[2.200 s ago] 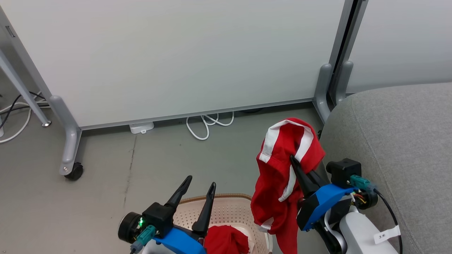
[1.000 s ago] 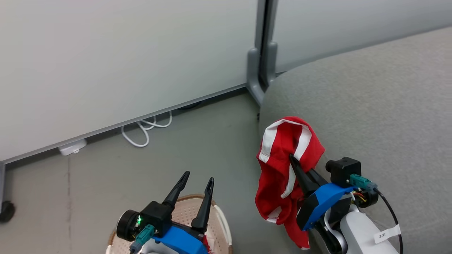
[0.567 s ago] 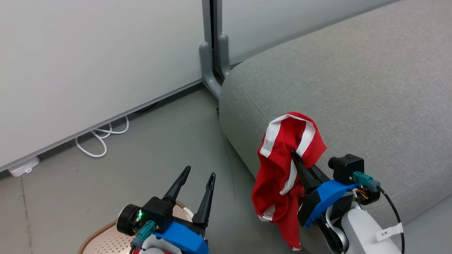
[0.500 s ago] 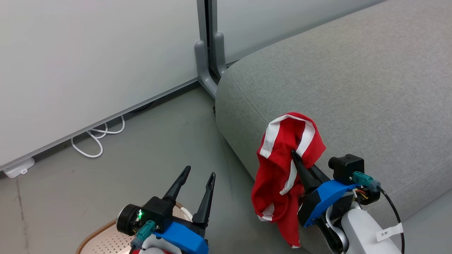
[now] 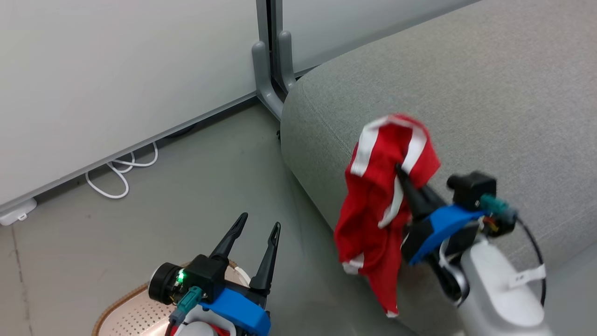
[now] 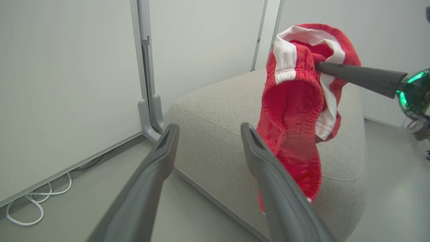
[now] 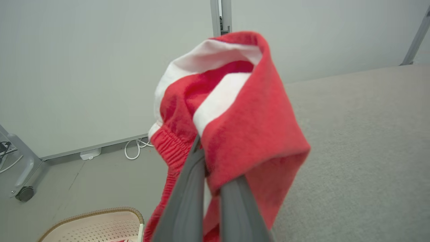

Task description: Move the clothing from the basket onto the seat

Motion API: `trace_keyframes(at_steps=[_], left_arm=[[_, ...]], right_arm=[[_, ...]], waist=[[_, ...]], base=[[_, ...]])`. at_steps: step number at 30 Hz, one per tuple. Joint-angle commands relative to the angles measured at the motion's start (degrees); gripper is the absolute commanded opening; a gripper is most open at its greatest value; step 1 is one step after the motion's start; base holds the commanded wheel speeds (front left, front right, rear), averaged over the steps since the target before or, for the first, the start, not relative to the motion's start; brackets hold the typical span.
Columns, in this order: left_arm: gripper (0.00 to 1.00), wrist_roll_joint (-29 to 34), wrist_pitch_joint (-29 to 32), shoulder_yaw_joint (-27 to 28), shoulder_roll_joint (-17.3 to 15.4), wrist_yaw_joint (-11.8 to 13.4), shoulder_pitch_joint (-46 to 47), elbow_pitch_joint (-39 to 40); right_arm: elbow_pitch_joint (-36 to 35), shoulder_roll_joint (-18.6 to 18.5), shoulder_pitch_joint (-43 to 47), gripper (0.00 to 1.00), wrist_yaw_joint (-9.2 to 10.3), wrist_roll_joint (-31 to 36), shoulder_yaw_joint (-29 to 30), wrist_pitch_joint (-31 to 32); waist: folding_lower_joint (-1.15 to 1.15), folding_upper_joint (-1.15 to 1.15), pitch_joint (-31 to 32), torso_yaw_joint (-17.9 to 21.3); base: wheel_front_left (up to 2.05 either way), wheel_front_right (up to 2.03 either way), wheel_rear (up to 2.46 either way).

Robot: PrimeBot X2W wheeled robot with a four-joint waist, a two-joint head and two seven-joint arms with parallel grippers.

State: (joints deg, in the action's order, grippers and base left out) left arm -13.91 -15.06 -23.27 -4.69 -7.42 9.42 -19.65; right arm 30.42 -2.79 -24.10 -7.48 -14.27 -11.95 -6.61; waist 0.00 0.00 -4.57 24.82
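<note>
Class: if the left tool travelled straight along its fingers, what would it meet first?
Probably the grey seat, near its corner; the striped red garment hangs just right of that line.

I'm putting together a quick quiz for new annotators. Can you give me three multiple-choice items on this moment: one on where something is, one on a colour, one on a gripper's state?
1. Where is the striped red garment?
A) inside the basket
B) dangling from the right gripper
C) spread flat on the seat

2. What colour are its stripes?
A) white
B) yellow
C) black

3. How is the left gripper?
A) shut on the basket's rim
B) shut on the seat's edge
C) open and empty

Answers:
1 B: the right gripper pinches it in the air, neither inside the basket nor flat on the seat.
2 A: white bands run along the red fabric.
3 C: its two fingers stand apart with nothing between them.
</note>
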Motion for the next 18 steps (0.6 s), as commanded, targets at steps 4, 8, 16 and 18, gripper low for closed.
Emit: trace_keyframes(at_steps=[4,8,16,18], left_arm=[[1.00,0.6,-0.2,-0.7,-0.7,-0.1,1.6,0.6],[1.00,0.9,-0.2,-1.5,-1.4,-0.1,2.9,1.1],[1.00,1.8,-0.2,-3.5,-3.3,-0.1,6.7,3.2],[1.00,2.0,-0.2,-4.0,-3.9,-0.1,7.7,3.8]], right_arm=[[-0.8,-0.9,-7.6,0.00,-0.03,3.8,5.7,2.0],[-1.5,-3.4,-14.1,0.00,-0.03,4.8,10.5,4.0],[-0.7,-11.6,-26.2,0.00,-0.03,5.7,20.9,6.3],[-0.2,-13.5,-28.4,0.00,-0.03,5.9,23.3,6.2]], waist=[[0.00,0.00,-2.1,-0.8],[0.00,0.00,-4.5,-1.9],[0.00,0.00,-11.5,-4.8],[0.00,0.00,-13.5,-5.6]], base=[[0.00,0.00,0.00],[0.00,0.00,0.00],[0.00,0.00,0.00],[0.00,0.00,0.00]])
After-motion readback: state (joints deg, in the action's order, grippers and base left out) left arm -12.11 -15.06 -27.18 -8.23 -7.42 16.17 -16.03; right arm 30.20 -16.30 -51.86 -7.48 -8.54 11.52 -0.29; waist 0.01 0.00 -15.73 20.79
